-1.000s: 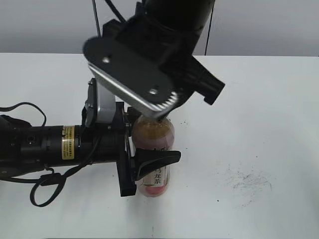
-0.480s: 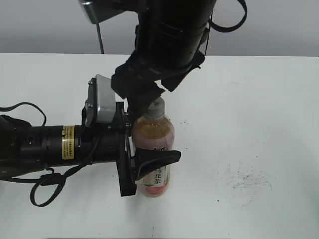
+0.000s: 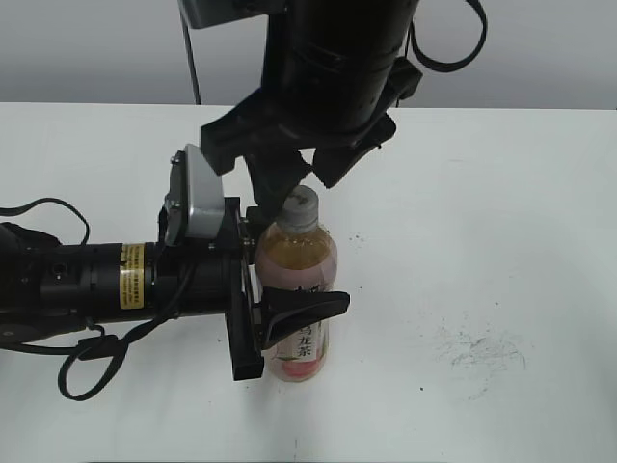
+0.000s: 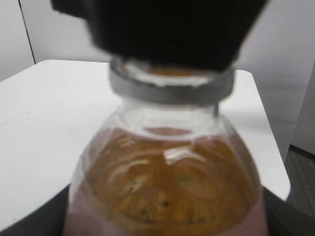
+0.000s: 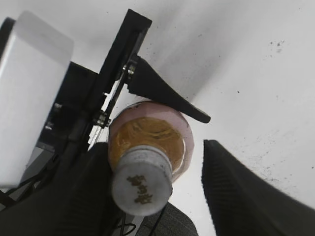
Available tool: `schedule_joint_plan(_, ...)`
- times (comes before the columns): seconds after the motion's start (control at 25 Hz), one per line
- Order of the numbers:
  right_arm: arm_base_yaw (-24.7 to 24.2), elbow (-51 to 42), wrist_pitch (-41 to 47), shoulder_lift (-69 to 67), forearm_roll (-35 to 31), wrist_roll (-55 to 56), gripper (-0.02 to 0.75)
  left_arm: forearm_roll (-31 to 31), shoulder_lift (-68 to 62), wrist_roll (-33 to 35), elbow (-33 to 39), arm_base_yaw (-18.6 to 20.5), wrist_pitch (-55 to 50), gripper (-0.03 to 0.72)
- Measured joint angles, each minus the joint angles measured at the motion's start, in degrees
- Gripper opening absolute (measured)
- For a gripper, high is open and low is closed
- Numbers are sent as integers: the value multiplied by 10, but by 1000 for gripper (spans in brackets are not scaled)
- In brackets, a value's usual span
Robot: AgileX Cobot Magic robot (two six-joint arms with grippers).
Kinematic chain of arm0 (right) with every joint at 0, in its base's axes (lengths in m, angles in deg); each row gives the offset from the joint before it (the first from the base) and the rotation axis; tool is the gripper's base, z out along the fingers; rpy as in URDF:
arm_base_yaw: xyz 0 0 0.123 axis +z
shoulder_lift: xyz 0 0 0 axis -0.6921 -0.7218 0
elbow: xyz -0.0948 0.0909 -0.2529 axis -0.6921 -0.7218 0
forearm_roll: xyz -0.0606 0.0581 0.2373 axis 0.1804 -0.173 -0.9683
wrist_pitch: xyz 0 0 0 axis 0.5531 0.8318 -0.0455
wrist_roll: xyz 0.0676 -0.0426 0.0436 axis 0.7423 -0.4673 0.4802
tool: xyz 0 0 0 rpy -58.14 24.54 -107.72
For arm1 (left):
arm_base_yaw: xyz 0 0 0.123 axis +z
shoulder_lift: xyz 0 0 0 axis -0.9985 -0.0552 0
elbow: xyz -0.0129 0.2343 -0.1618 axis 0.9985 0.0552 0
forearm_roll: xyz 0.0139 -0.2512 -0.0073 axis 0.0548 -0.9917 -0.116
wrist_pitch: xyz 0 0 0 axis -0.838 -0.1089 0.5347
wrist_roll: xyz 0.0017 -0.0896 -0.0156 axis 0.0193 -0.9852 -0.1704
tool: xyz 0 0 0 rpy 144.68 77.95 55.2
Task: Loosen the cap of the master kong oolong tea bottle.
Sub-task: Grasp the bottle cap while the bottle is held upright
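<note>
The master kong oolong tea bottle [image 3: 299,265] stands upright on the white table, amber tea and pink label showing. My left gripper [image 3: 289,311] reaches in from the left and is shut on the bottle's body; in the left wrist view the bottle [image 4: 167,187] fills the frame between the jaws [image 4: 167,228]. The white-grey cap [image 3: 300,204] sits on the neck. My right gripper [image 3: 305,179] hangs over it from above, open. In the right wrist view the cap [image 5: 141,184] lies between the jaws [image 5: 153,152], close to the left finger and apart from the right one.
The white table [image 3: 482,241] has dark scuff marks [image 3: 477,352] at the right front. The left arm's body and cables [image 3: 87,280] lie across the table's left side. A grey wall stands behind.
My right gripper has turned about the bottle's top; it covered the cap one second ago, and the cap now shows. The left gripper and bottle have not moved.
</note>
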State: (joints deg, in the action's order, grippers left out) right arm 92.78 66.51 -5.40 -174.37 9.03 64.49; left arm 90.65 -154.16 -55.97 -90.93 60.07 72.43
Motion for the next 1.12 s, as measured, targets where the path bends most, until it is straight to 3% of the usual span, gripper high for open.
schedule_joint_plan(0.96, 0, -23, 0, 8, -24, -40, 366, 0, 0, 0, 0, 0, 0, 445)
schedule_joint_plan(1.12, 0, -23, 0, 18, -18, -49, 289, -1, 0, -1, -1, 0, 0, 445)
